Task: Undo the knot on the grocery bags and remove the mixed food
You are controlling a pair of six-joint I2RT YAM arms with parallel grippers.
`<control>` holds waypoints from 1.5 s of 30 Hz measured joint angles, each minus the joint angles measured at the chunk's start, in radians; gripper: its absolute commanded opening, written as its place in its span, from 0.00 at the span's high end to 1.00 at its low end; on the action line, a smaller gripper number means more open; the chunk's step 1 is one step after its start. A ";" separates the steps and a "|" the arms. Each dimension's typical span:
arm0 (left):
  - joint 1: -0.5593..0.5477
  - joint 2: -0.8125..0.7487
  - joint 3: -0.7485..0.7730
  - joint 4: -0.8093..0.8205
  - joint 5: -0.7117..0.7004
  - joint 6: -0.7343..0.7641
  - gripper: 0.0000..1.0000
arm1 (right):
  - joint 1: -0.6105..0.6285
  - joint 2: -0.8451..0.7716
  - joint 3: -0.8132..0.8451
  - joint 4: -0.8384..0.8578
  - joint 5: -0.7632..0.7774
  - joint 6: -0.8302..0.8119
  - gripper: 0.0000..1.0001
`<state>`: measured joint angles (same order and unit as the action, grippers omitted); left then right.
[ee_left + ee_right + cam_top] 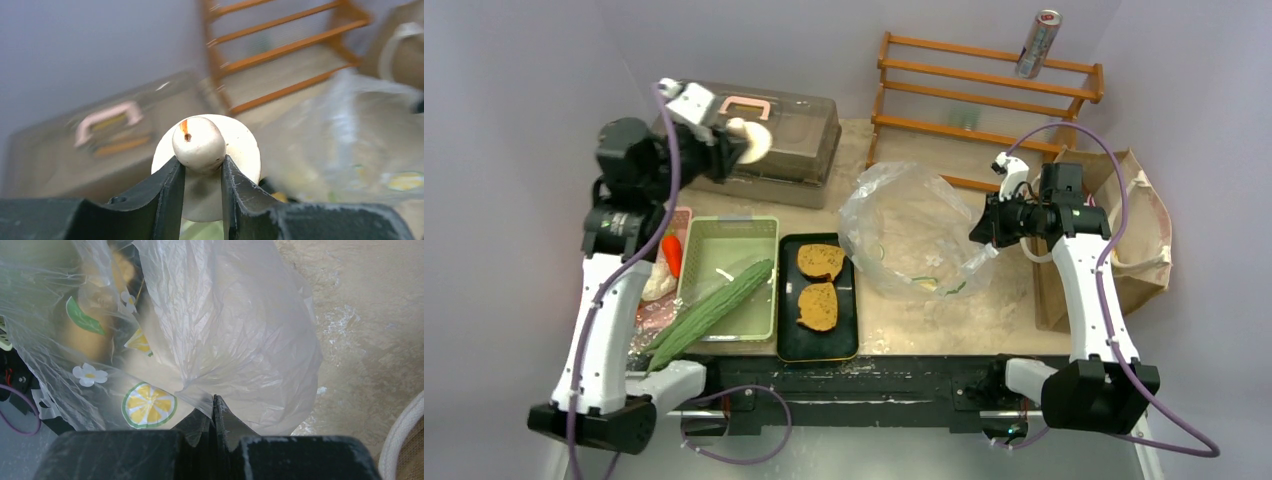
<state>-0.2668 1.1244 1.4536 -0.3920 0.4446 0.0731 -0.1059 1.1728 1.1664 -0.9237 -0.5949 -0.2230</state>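
Left fingers (167, 197) clench a white mushroom (199, 142), raised by the lidded case (799, 140); right fingers (225, 427), pressed together, pinch the transparent plastic bag (235, 330) above the counter (924, 320).

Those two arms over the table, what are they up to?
They are emptying a clear bag of food. The left pincer grips a mushroom, held up off the table. The right pincer is shut on the bag's edge. Two toast slices lie on a black tray, and a cucumber lies across a green tray. A cloth bag sits at the right.
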 measured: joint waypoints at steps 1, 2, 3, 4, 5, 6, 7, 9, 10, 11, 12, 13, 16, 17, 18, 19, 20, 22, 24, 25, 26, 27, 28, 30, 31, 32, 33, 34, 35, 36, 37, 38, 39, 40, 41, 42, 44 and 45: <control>0.083 -0.021 -0.004 -0.048 -0.005 0.006 0.86 | 0.000 0.001 0.000 0.000 -0.001 -0.005 1.00; 0.181 -0.040 -0.013 -0.097 -0.008 0.010 0.86 | 0.000 0.004 0.000 0.000 -0.002 -0.008 1.00; 0.331 -0.059 -0.043 -0.173 -0.023 0.018 0.85 | 0.000 0.008 0.000 0.000 -0.003 -0.014 1.00; 0.339 -0.059 -0.045 -0.178 -0.024 0.018 0.85 | 0.000 0.014 0.000 0.000 -0.003 -0.018 1.00; 0.414 -0.066 -0.078 -0.209 -0.040 0.029 0.85 | 0.000 0.021 0.000 0.000 -0.004 -0.022 1.00; 0.470 -0.074 -0.119 -0.236 -0.064 0.050 0.85 | 0.000 0.031 0.000 0.001 -0.004 -0.024 1.00; 0.509 -0.078 -0.164 -0.269 -0.086 0.071 0.85 | 0.000 0.036 0.000 0.003 -0.006 -0.025 1.00; 0.576 -0.075 -0.256 -0.320 -0.145 0.116 0.83 | 0.000 0.051 0.002 0.005 -0.011 -0.025 1.00; 0.599 -0.068 -0.287 -0.335 -0.163 0.134 0.81 | 0.000 0.057 0.006 0.004 -0.018 -0.025 1.00; 0.629 -0.055 -0.322 -0.347 -0.183 0.156 0.79 | 0.000 0.065 0.015 0.003 -0.025 -0.025 1.00; 0.659 -0.036 -0.349 -0.355 -0.208 0.178 0.77 | 0.000 0.072 0.025 0.003 -0.028 -0.025 1.00; 0.690 -0.013 -0.370 -0.357 -0.234 0.198 0.69 | 0.000 0.081 0.040 0.002 -0.031 -0.026 1.00; 0.759 0.058 -0.397 -0.349 -0.294 0.254 0.37 | 0.000 0.102 0.082 0.000 -0.040 -0.031 1.00; 0.777 0.084 -0.398 -0.348 -0.311 0.274 0.30 | 0.000 0.104 0.090 0.000 -0.043 -0.032 1.00; 0.791 0.107 -0.398 -0.344 -0.326 0.294 0.23 | 0.000 0.104 0.098 -0.001 -0.047 -0.033 1.00; 0.800 0.124 -0.398 -0.341 -0.333 0.312 0.14 | 0.000 0.103 0.104 -0.003 -0.051 -0.033 1.00; 0.805 0.134 -0.398 -0.340 -0.335 0.322 0.05 | 0.000 0.103 0.109 -0.004 -0.053 -0.033 1.00; 0.811 0.136 -0.398 -0.344 -0.322 0.359 0.01 | 0.000 0.103 0.115 -0.003 -0.059 -0.032 1.00; 0.814 0.117 -0.397 -0.350 -0.287 0.380 0.00 | 0.000 0.103 0.116 -0.003 -0.070 -0.029 1.00; 0.814 0.104 -0.391 -0.360 -0.259 0.389 0.00 | 0.000 0.103 0.116 -0.003 -0.077 -0.027 1.00; 0.814 0.091 -0.382 -0.373 -0.230 0.396 0.00 | 0.000 0.103 0.116 -0.003 -0.082 -0.024 1.00; 0.814 0.077 -0.367 -0.387 -0.192 0.402 0.00 | 0.000 0.103 0.116 -0.002 -0.085 -0.020 1.00; 0.814 0.063 -0.349 -0.397 -0.151 0.406 0.00 | 0.000 0.102 0.116 0.000 -0.090 -0.017 1.00; 0.806 0.037 -0.297 -0.423 -0.066 0.416 0.00 | 0.000 0.102 0.116 0.005 -0.100 -0.013 1.00; 0.796 0.027 -0.266 -0.433 -0.031 0.418 0.00 | 0.000 0.102 0.116 0.004 -0.104 -0.013 1.00; 0.779 0.019 -0.234 -0.440 0.000 0.420 0.00 | 0.000 0.102 0.116 0.004 -0.105 -0.014 1.00; 0.754 0.014 -0.204 -0.447 0.029 0.421 0.00 | 0.000 0.102 0.117 0.002 -0.105 -0.017 1.00; 0.725 0.011 -0.179 -0.454 0.053 0.421 0.00 | 0.000 0.102 0.120 -0.004 -0.105 -0.027 1.00; 0.682 0.008 -0.149 -0.462 0.084 0.421 0.00 | 0.000 0.102 0.124 -0.012 -0.105 -0.044 1.00; 0.636 0.006 -0.126 -0.465 0.114 0.419 0.00 | 0.000 0.101 0.128 -0.020 -0.104 -0.060 1.00; 0.586 0.006 -0.106 -0.465 0.140 0.416 0.00 | 0.001 0.099 0.132 -0.035 -0.104 -0.087 1.00; 0.533 0.007 -0.089 -0.463 0.163 0.407 0.00 | 0.003 0.094 0.135 -0.052 -0.101 -0.121 1.00; 0.480 0.008 -0.074 -0.460 0.176 0.392 0.00 | 0.006 0.086 0.135 -0.073 -0.095 -0.158 1.00; 0.423 0.010 -0.062 -0.455 0.191 0.374 0.00 | 0.010 0.076 0.135 -0.097 -0.074 -0.197 1.00; 0.364 0.016 -0.049 -0.447 0.203 0.352 0.00 | 0.013 0.063 0.135 -0.121 -0.054 -0.230 1.00; 0.302 0.027 -0.034 -0.435 0.210 0.329 0.00 | 0.016 0.052 0.135 -0.140 -0.036 -0.255 1.00; 0.183 0.065 0.003 -0.410 0.213 0.292 0.00 | 0.018 0.023 0.135 -0.183 0.011 -0.315 0.59; 0.120 0.092 0.021 -0.391 0.213 0.274 0.00 | 0.018 0.010 0.137 -0.209 0.032 -0.338 0.26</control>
<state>-0.1471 1.2167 1.4742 -0.7834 0.6579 0.3473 -0.0879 1.1828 1.3033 -1.1324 -0.5632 -0.5606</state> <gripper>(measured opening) 0.998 0.072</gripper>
